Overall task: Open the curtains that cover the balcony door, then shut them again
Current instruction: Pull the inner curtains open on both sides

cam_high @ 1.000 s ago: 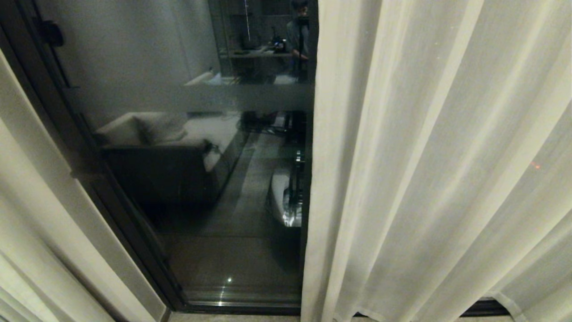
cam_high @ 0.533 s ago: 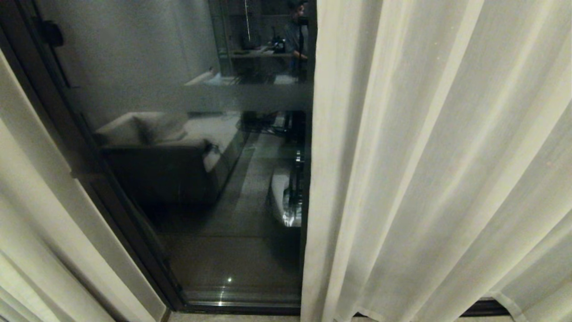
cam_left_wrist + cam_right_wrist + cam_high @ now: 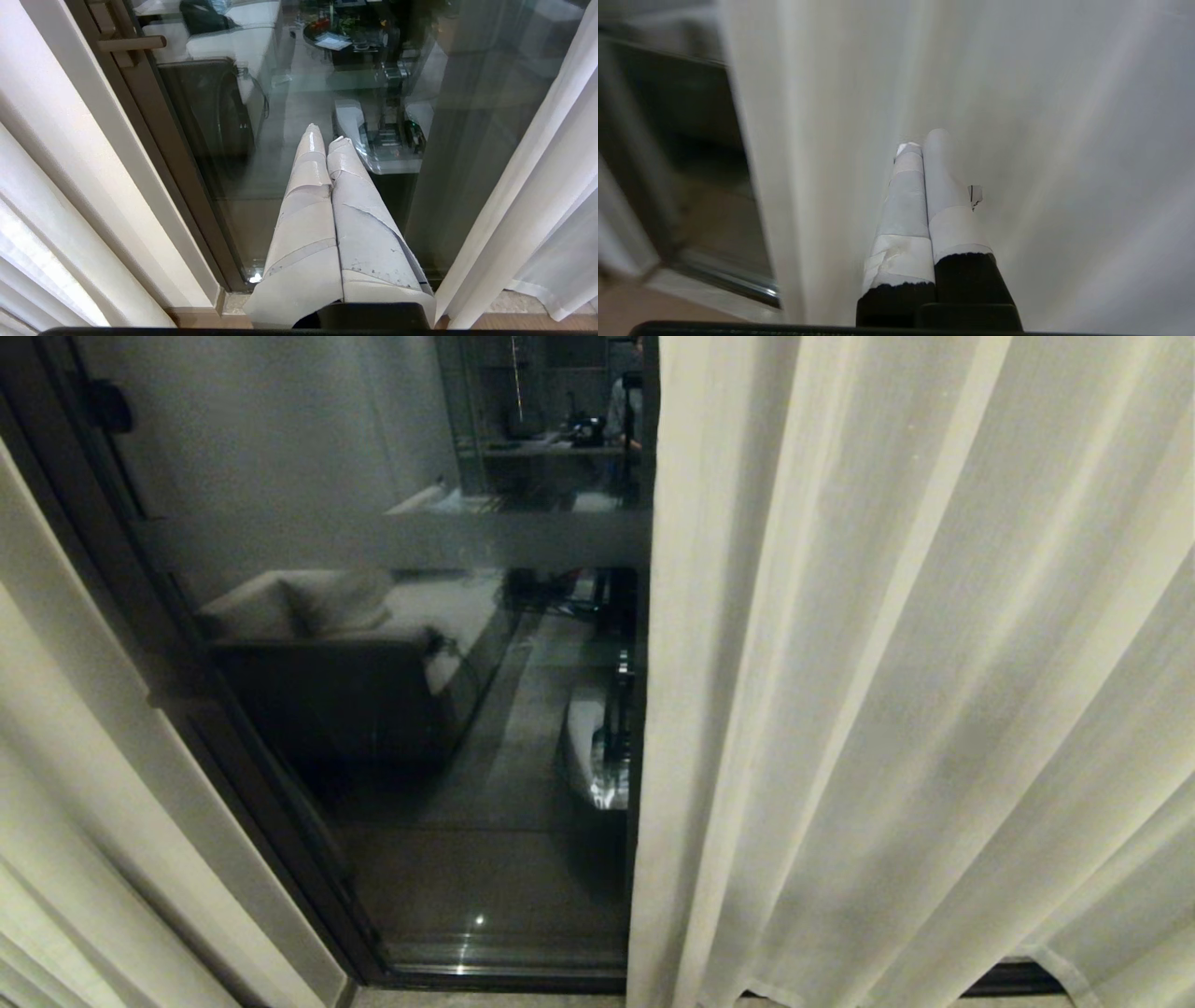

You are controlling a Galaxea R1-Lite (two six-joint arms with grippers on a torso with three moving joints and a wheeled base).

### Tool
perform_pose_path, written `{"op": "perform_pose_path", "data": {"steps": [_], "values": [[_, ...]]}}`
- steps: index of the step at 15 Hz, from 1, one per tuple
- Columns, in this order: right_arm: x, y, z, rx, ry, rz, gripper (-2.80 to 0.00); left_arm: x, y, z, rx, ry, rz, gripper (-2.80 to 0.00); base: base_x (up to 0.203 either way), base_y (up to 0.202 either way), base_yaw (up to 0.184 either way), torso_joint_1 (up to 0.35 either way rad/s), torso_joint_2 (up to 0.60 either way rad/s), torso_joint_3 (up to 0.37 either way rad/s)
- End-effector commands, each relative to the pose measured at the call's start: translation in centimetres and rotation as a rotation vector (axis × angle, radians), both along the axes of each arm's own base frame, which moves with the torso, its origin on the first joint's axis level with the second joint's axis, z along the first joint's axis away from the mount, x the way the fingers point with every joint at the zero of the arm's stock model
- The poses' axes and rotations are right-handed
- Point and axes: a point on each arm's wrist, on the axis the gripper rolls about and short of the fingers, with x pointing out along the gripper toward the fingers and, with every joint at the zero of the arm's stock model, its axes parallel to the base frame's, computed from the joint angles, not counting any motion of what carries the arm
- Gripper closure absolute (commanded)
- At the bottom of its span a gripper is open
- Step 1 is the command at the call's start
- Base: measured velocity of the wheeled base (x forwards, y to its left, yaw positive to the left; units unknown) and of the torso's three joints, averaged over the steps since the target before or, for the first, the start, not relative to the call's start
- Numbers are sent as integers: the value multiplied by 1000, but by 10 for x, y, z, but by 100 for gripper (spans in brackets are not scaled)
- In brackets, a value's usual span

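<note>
At the far left we note a thick cream panel (image 3: 65,821) drawn aside against the wall, so the dark frame (image 3: 233,775) of the balcony door (image 3: 420,709) stands exposed beside it. The glass is smooth and reflective, crossed by one frosted horizontal band (image 3: 401,539). In front of this bare pane, the left gripper (image 3: 325,139) hangs with its tape-wrapped fingers pressed together, holding nothing; we judge it parked. To the right, the sheer off-white curtain (image 3: 915,691) falls in soft vertical pleats to the floor, covering that half of the door. The right gripper (image 3: 922,142), likewise pressed together and empty, points at this sheer near its left edge, in our judgement about to open and grip the cloth.
</note>
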Motion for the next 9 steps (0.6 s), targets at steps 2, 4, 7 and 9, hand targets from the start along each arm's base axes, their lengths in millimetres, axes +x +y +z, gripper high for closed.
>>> {"op": "perform_pose_path", "data": {"steps": [2,4,7,9], "values": [[86,27,44,-19,82,169,0,0,0,0,0,-1,1,0,0,0,0,0,0,0],[123,49,59,-20,61,299,0,0,0,0,0,-1,0,0,0,0,0,0,0,0],[171,81,72,-6,28,414,-280,0,0,0,0,-1,1,0,0,0,0,0,0,0],[197,98,79,0,21,449,-280,0,0,0,0,-1,0,0,0,0,0,0,0,0]]}}
